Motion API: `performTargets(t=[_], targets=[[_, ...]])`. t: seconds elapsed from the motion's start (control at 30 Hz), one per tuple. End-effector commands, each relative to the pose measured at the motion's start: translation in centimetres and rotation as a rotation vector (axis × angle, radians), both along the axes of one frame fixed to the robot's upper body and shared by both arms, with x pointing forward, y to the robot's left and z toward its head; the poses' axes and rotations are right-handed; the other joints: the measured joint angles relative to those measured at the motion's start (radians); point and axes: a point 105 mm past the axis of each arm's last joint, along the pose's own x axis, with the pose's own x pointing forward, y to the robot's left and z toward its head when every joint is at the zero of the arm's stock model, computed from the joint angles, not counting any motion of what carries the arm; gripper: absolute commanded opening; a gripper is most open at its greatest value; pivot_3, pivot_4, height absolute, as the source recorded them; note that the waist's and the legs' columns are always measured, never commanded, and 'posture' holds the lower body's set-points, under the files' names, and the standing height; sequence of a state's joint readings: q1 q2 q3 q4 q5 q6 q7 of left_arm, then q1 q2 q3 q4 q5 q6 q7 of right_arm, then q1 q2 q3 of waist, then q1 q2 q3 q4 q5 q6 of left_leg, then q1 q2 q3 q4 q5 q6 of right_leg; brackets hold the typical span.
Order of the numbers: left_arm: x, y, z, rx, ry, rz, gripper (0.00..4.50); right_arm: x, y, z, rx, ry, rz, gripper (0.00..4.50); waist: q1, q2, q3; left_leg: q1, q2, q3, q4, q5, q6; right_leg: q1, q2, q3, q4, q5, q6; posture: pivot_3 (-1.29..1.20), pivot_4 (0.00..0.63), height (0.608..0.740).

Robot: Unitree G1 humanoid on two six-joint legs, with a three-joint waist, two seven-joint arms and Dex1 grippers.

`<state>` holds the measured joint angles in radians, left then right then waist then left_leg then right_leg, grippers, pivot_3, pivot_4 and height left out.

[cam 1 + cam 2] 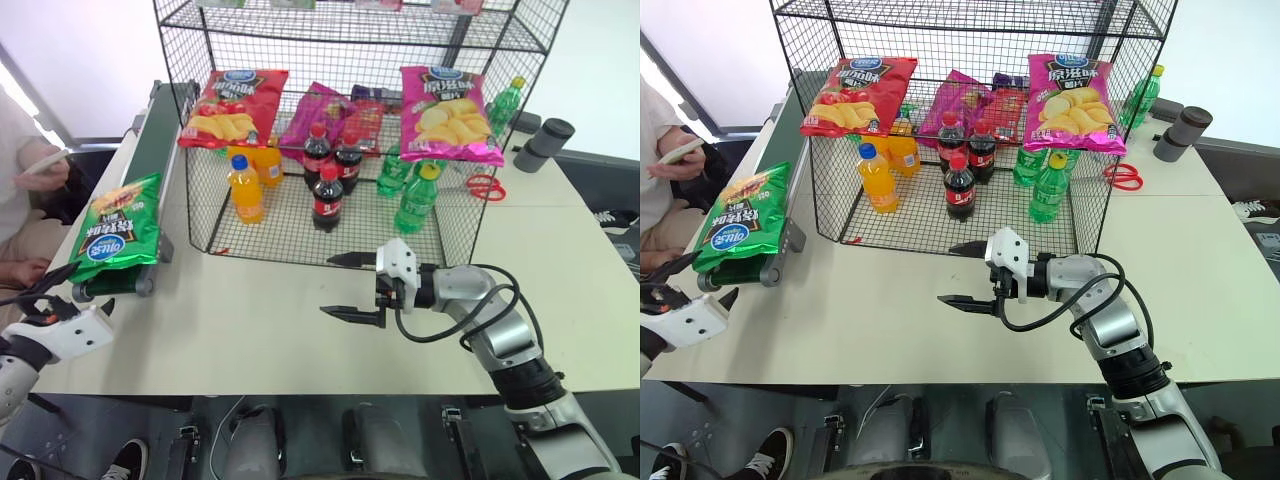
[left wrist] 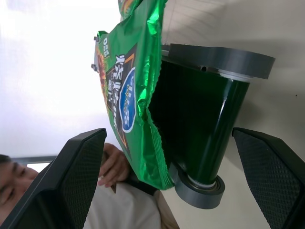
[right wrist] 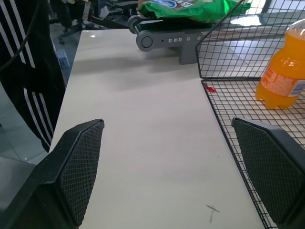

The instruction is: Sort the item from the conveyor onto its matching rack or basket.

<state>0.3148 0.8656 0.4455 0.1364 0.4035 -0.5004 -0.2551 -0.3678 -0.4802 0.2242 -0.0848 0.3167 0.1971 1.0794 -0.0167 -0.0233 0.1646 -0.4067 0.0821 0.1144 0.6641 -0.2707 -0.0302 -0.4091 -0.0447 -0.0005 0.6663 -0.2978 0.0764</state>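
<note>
Both grippers empty, jaws spread: left gripper (image 1: 60,305) near green crisp bag (image 1: 118,224) on conveyor (image 1: 150,140) end; right gripper (image 1: 345,286) before wire rack (image 1: 200,215).

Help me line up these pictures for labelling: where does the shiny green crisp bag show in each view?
Left eye view: shiny green crisp bag, far left, on the dark green conveyor belt's near end.
Right eye view: far left.
Left wrist view: centre, overhanging the belt.
Right wrist view: top edge.
Shared landmark: the conveyor's grey rounded end.
</note>
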Motion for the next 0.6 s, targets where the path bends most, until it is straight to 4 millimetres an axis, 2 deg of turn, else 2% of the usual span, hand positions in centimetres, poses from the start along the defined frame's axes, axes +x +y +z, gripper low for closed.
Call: performTargets(t=[0.03,0.57,0.6], targets=[[0.3,0.1,0.9,0.008,-0.022,-0.005,4.50,0.2,-0.1,1.3,0.013,-0.062,0.002,4.47,0.000,0.000,0.000,0.000,0.000,0.000,0.000,0.000,0.000,0.000,0.000,0.000,0.000,0.000,0.000,0.00,0.150,0.740],[1.4,-0.6,1.1,0.006,-0.027,-0.029,4.50,0.2,0.1,1.1,0.011,-0.067,-0.005,4.47,0.001,0.000,0.000,0.000,0.000,0.000,0.000,0.000,0.000,0.000,0.000,0.000,0.000,0.000,0.000,0.00,0.150,0.740],[1.4,-0.9,0.9,-0.025,-0.011,-0.037,4.26,0.2,0.1,1.1,0.011,-0.068,-0.007,4.49,0.001,0.000,0.000,0.000,0.000,0.000,0.000,0.000,0.000,0.000,0.000,0.000,0.000,0.000,0.000,0.00,0.150,0.740]])
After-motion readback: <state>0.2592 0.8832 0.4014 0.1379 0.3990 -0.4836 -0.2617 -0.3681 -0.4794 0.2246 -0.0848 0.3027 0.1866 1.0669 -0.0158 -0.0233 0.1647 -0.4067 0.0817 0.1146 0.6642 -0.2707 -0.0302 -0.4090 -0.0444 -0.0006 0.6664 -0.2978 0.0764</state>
